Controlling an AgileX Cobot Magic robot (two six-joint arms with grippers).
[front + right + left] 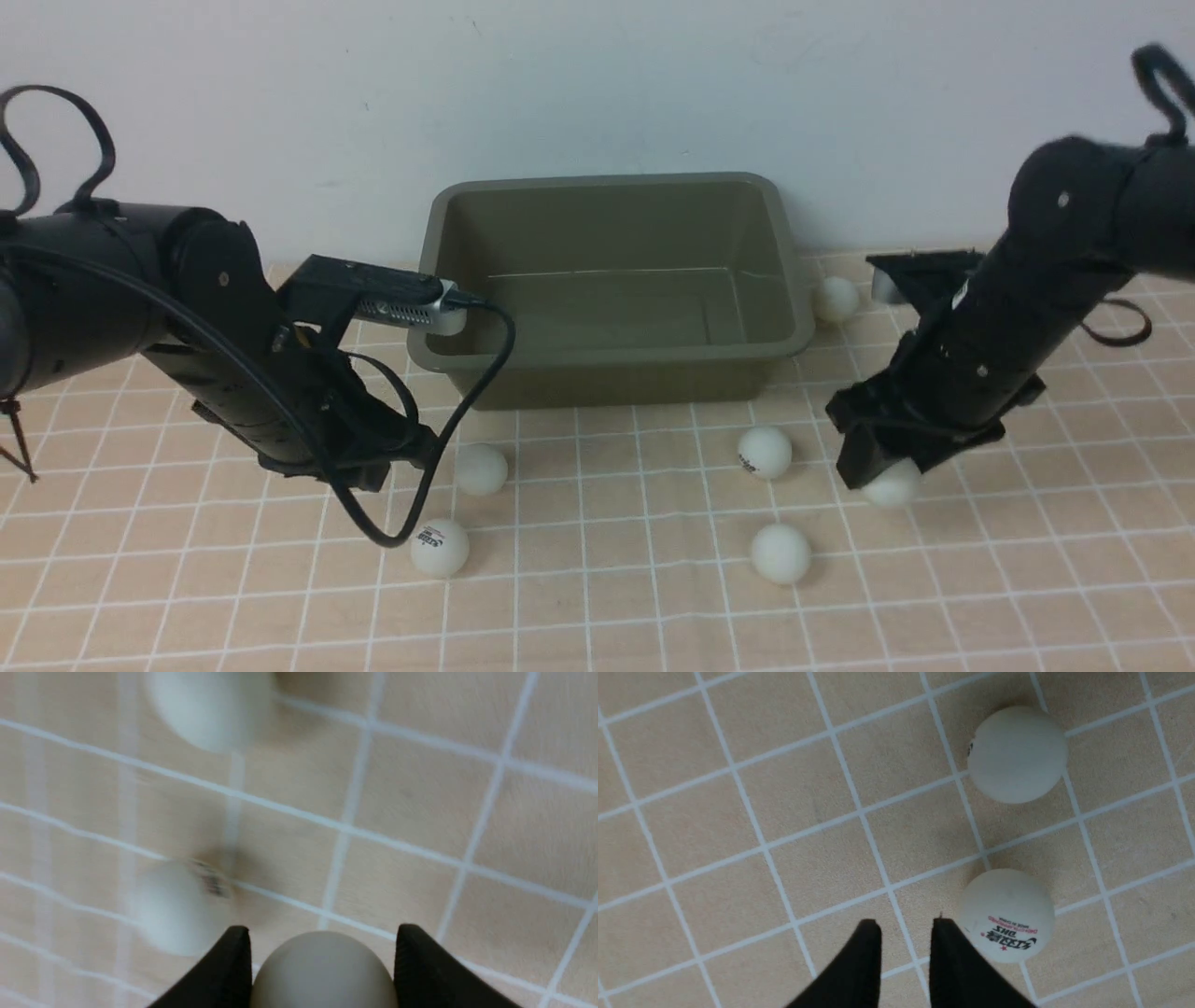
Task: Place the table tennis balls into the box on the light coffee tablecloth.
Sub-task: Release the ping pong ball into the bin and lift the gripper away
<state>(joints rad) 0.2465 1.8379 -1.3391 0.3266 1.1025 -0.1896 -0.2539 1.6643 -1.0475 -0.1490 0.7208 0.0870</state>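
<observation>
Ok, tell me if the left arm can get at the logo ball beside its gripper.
Probably yes. The left gripper hangs right beside the logo ball with nothing between them. Its jaws stand only slightly apart, so they would need to widen and shift sideways first.

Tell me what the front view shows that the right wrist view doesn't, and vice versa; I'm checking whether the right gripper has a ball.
Front view only: the box with nothing visible in it, the left arm, and a ball beside the box. Right wrist view only: the right gripper with its fingers close against both sides of the grasped ball. Both: that ball, the logo ball, the plain ball and the tablecloth.
</observation>
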